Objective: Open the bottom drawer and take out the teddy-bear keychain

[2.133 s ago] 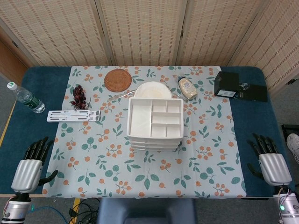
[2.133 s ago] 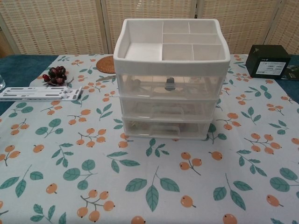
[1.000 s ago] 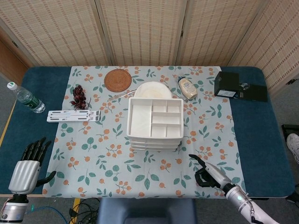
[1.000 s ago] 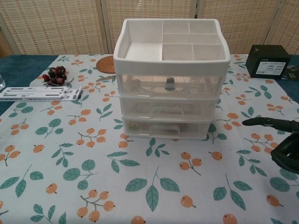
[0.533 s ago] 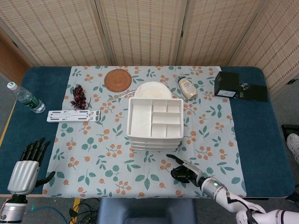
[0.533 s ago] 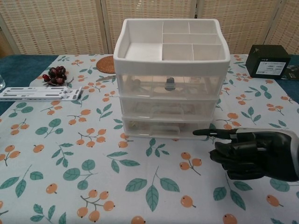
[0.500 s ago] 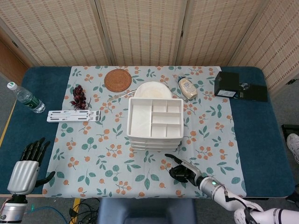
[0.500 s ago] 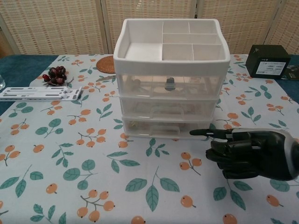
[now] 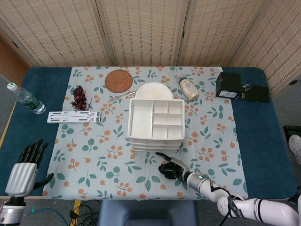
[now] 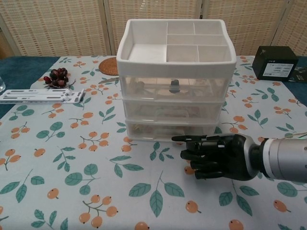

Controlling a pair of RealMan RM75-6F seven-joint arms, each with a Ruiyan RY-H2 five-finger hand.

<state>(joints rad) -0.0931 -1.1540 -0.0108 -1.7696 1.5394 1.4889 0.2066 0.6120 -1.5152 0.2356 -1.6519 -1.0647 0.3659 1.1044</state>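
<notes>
Far left, at the near edge of the desk point(image 9: 263, 141): left robot hand point(image 9: 22, 173), palm down, fingers apart and stretched forward, nothing in it. Further back on the blue cloth, a water bottle point(image 9: 26, 98) standing upright. On the flowered tablecloth point(image 9: 94, 155), a flat white strip point(image 9: 74, 117) lying crosswise, a cluster of dark red grapes point(image 9: 78, 97) just behind it, a round woven coaster point(image 9: 118, 80) further back.

In the middle, a white three-drawer organiser point(image 10: 174, 81) with an open divided tray on top and clear drawer fronts. Bottom drawer point(image 10: 168, 131) shut, flush with the two above. Behind its clear front, a brownish shape at the left end, too blurred to tell whether it is the teddy-bear keychain. A small dark object visible through the top drawer front. Behind the organiser, a white plate point(image 9: 154, 90) and a small squeeze bottle point(image 9: 188, 88) lying flat.

Just in front of the bottom drawer, low over the tablecloth: right robot hand point(image 10: 211, 155), black, fingers mostly curled in, one finger stretched leftward along the drawer front, close to it, contact unclear. Nothing held.

Far right, at the back: a black box point(image 9: 230, 85) with a white label.
</notes>
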